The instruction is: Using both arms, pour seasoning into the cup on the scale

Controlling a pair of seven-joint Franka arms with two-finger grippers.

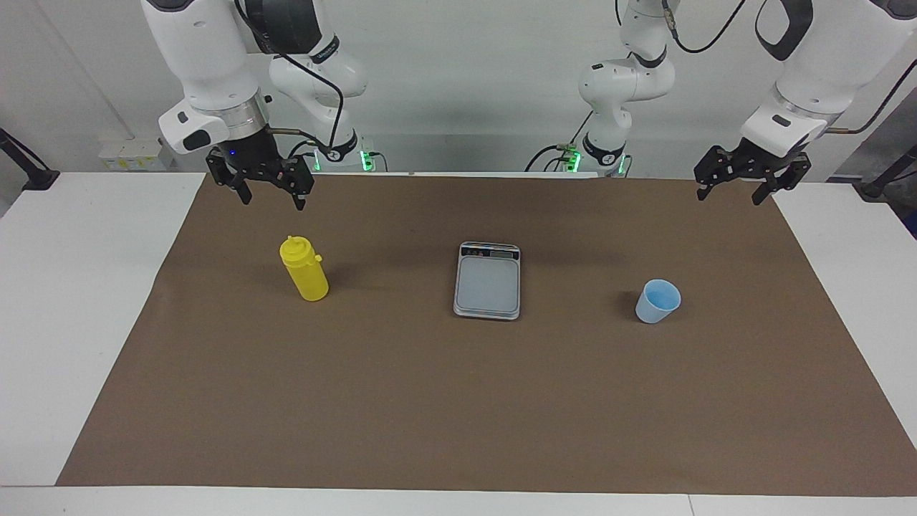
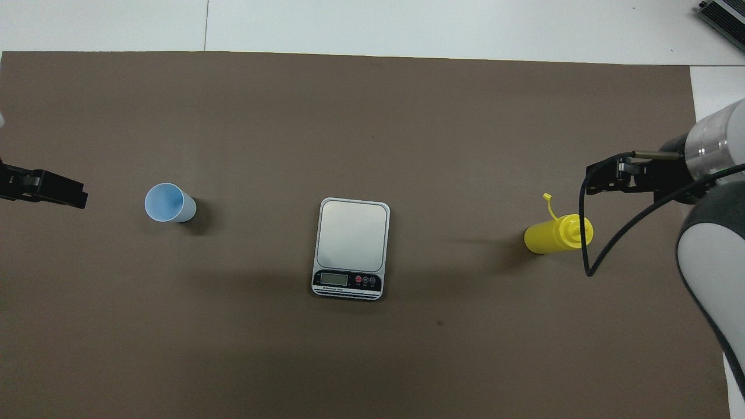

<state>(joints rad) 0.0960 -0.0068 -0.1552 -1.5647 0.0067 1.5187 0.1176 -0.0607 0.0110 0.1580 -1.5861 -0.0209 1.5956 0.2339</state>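
Note:
The yellow seasoning bottle [image 1: 304, 271] [image 2: 556, 234] stands upright on the brown mat toward the right arm's end. The silver scale [image 1: 487, 281] [image 2: 352, 247] lies at the mat's middle, bare, with its display strip on the edge nearest the robots. The light-blue cup [image 1: 657, 301] [image 2: 169, 202] stands upright on the mat toward the left arm's end, apart from the scale. My right gripper [image 1: 272, 195] [image 2: 605, 177] hangs open and empty in the air beside the bottle, not touching it. My left gripper [image 1: 734, 192] [image 2: 43, 189] hangs open and empty over the mat's edge, apart from the cup.
The brown mat [image 1: 458, 416] [image 2: 372, 116] covers most of the white table [image 1: 86, 287]. A black cable [image 2: 588, 256] loops down from the right arm near the bottle. Bare white table strips border the mat at both ends.

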